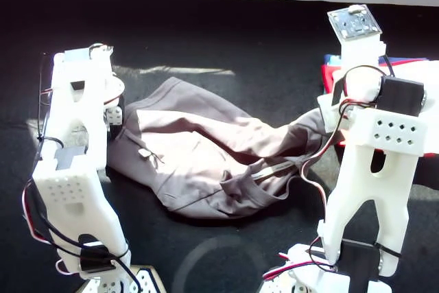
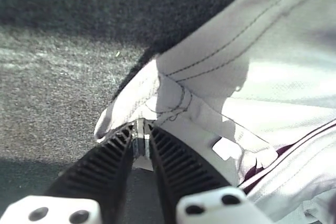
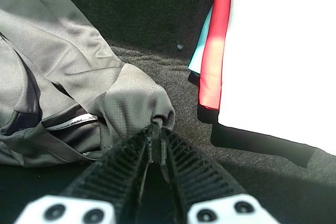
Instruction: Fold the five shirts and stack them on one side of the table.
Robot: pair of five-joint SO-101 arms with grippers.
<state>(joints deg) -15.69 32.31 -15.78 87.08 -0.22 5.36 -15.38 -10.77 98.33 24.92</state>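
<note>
Grey shirt (image 1: 206, 156) lies crumpled mid-tabletop, not yet folded.
Left gripper (image 2: 140, 135) and right gripper (image 3: 156, 132) each clench its fabric; the folded stack (image 3: 273, 61) at the right edge suggests it's the last.

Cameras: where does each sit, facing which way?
High view: fixed above the table, looking down; both arms flank the grey shirt, folded stack beside the right arm.
Left wrist view: on the left arm, along the left gripper, shut on a shirt edge.
Right wrist view: likewise, along the right gripper, pinching shirt fabric beside the stack.
Shared: the shirt, all three.
</note>
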